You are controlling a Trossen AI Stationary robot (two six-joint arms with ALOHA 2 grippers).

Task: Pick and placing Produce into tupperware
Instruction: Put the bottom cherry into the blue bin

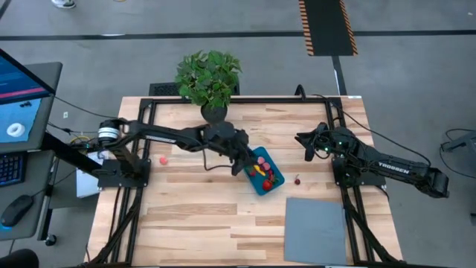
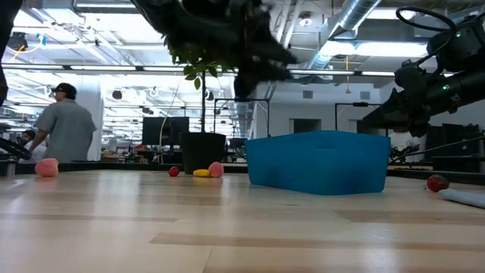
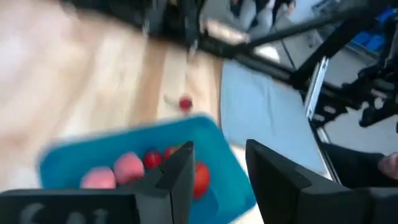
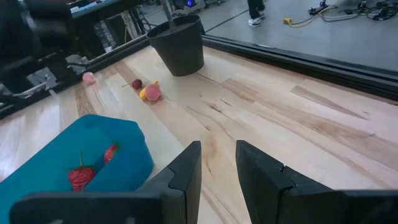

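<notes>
Hovering left jaws apart over tupperware (image 1: 263,171) | wooden table (image 1: 201,216) | person (image 2: 64,125) behind

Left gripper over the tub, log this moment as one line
left gripper open above tupperware | produce inside | right gripper waiting, empty

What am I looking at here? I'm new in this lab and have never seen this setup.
Two dark robot arms work at a wooden table. One picture looks straight down, one sits at table height, and two come from cameras on the arms' wrists. The left hand hangs over a blue tub, its fingers apart and empty; small red and pink produce pieces lie inside the tub. The right hand waits off to the side, holding nothing. Loose pieces lie on the wood: two pink ones, two red ones and a yellow one. There is also a potted plant and a grey mat.
</notes>
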